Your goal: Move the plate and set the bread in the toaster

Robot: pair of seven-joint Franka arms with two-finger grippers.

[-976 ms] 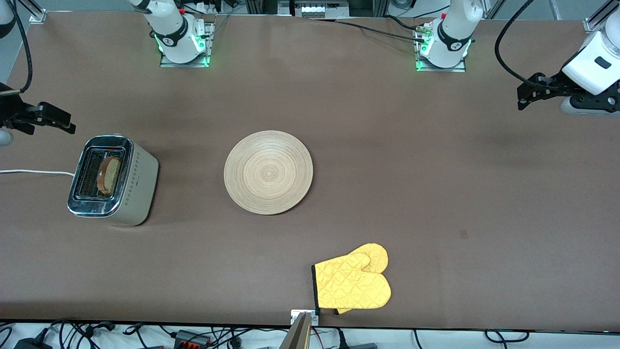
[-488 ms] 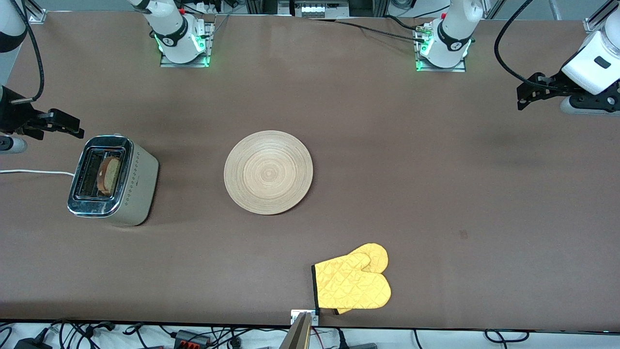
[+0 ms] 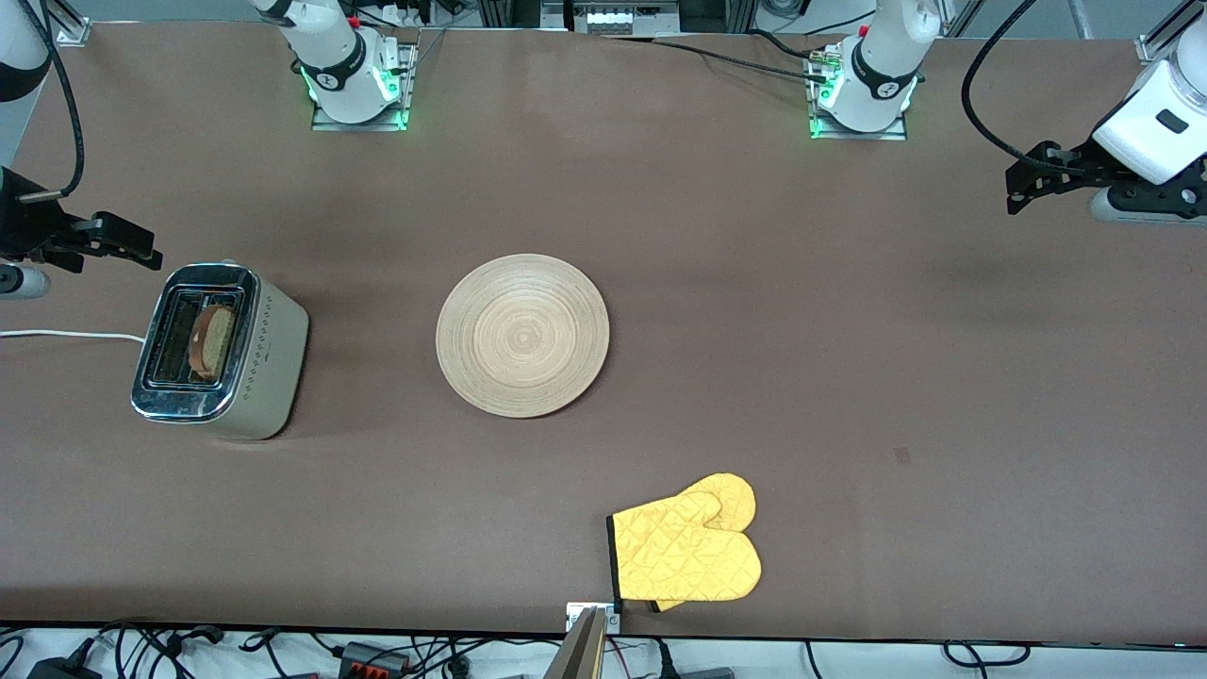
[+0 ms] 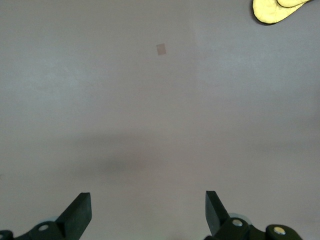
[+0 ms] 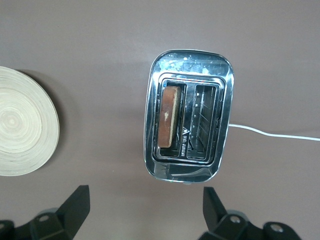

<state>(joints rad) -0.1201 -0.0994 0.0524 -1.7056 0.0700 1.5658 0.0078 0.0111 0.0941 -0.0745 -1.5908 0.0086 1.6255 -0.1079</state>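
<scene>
From my front view, the plate [image 3: 522,335] lies flat in the middle of the frame on the brown table [image 3: 754,283], with nothing on it. The toaster [image 3: 273,349] stands at mid-height toward the right arm's end of the table, well apart from the plate. The bread [image 3: 215,341] stands on edge in the slot nearer the plate, and the other slot is empty. A white cord [image 3: 66,334] runs from the toaster to the frame's edge.

The right gripper [image 3: 118,240] hangs at that same edge, over bare table close to the toaster. I cannot judge its jaws from the front view. The right wrist view settles it: the right gripper [image 5: 145,195] has its two dark fingers [image 5: 75,205] spread wide with nothing between them. That view also looks straight down into the toaster [image 5: 187,67], showing the bread [image 5: 169,117] with its crust edge up, the cord [image 5: 270,134] and part of the plate [image 5: 20,125].

The left gripper [image 3: 1023,184] waits in the upper part of the front view at the left arm's end, over bare table. Only the left wrist view shows its jaws: the left gripper [image 4: 148,200] is wide open and empty. That view also catches a small mark [image 4: 161,49] on the table and a corner of the yellow oven mitt [image 4: 277,10]. In the front view the mitt [image 3: 688,552] lies low in the frame, nearer the camera than the plate.
</scene>
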